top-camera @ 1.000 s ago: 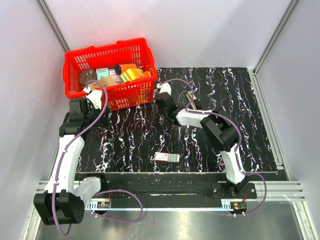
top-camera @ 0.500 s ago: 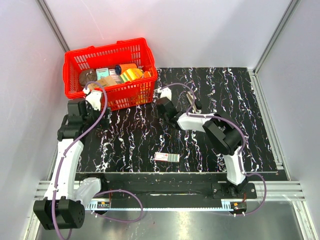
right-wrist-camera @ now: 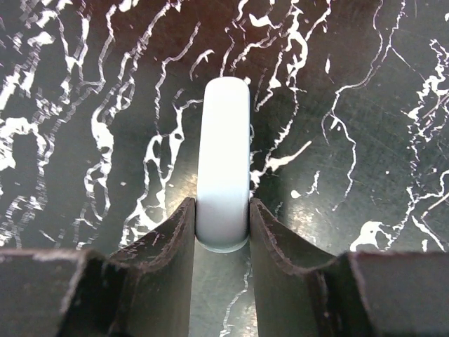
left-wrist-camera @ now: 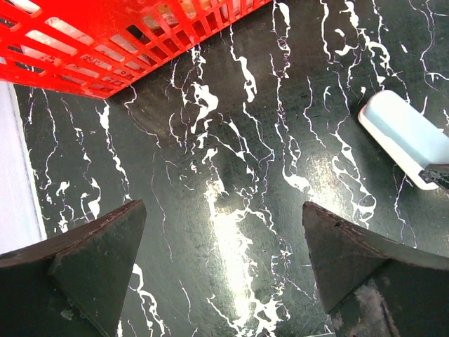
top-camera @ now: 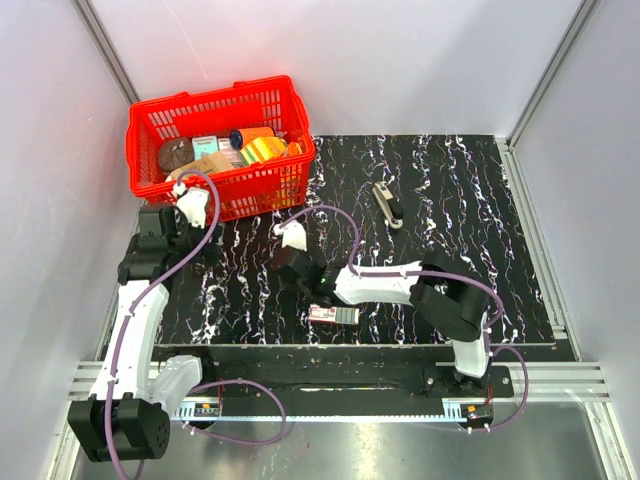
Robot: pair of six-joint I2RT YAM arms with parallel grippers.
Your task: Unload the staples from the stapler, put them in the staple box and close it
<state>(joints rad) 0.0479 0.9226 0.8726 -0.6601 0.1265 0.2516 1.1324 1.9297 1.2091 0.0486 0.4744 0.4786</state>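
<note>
The stapler [right-wrist-camera: 223, 161] shows its pale blue-white top in the right wrist view, pointing away from the camera, low over the black marbled mat. Its white body shows under the top. My right gripper [right-wrist-camera: 222, 205] is shut on its near end, one finger [right-wrist-camera: 184, 225] on each side. In the top view the right gripper [top-camera: 288, 264] is left of centre and hides the stapler. The stapler also shows at the right edge of the left wrist view [left-wrist-camera: 401, 133]. My left gripper [left-wrist-camera: 224, 260] is open and empty over the mat, just in front of the basket [top-camera: 185, 230].
A red basket [top-camera: 222, 190] full of items stands at the back left. A flat white-and-red little box [top-camera: 333, 315] lies near the mat's front edge, close to the right forearm. A slim grey-and-black piece [top-camera: 385, 205] lies at the back middle.
My right gripper has swung from the back middle to the left and nearer the front. The slim grey-and-black piece is now uncovered. The left arm has barely moved.
</note>
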